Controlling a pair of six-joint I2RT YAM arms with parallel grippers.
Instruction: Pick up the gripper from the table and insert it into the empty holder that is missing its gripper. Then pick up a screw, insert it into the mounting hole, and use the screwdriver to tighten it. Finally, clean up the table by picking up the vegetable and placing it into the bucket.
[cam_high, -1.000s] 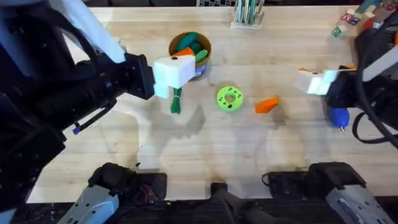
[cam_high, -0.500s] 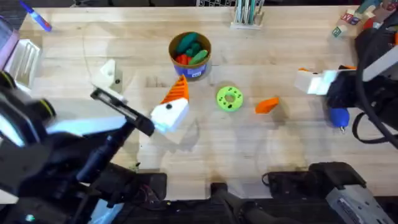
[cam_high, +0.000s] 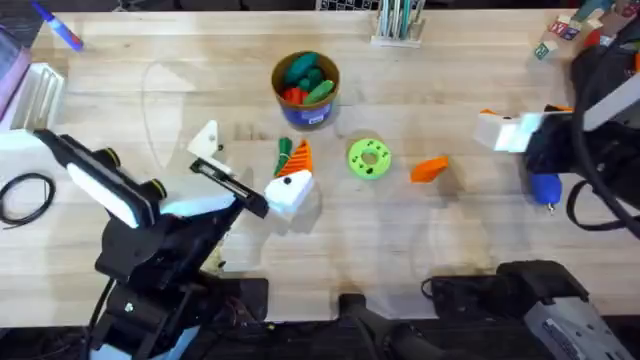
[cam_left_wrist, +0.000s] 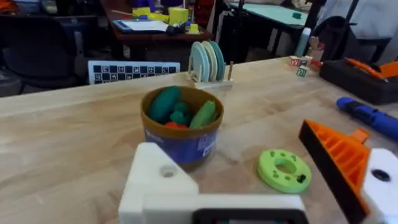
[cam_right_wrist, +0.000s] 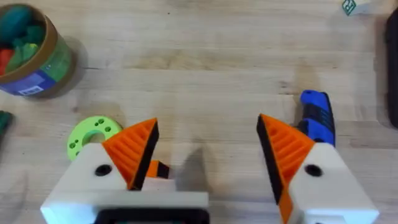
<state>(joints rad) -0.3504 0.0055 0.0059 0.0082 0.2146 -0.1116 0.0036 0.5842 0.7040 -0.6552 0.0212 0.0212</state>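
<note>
From where I stand, nothing of the job looks finished. On the left, the left claw (cam_high: 250, 170) hovers low over the table (cam_high: 420, 250), spread wide and grasping nothing. One of its jaws is the bare white holder (cam_high: 206, 139), with no orange wedge in it; the other jaw carries its ribbed orange pad. The left wrist view shows the same — the plain white block (cam_left_wrist: 163, 180) with an open mounting hole, and the orange-padded jaw opposite.

Just beside that padded jaw lies the slim dark-green vegetable (cam_high: 285, 155), on the wood and not yet in the bucket (cam_high: 306, 88), which stands a little beyond it, already stocked with green and red toys. Next comes the lime-green disc (cam_high: 369, 158), then the loose orange gripper (cam_high: 430, 169), lying flat near the middle of the table, well apart from the holder it must fill.

Far right, the right claw (cam_right_wrist: 205, 155) hangs parted and empty, both orange pads in place. The blue screwdriver (cam_high: 545, 187) lies just beside it, untouched. I cannot make out a screw anywhere. So I judge that fitting, screwing and tidying are all left to do.
</note>
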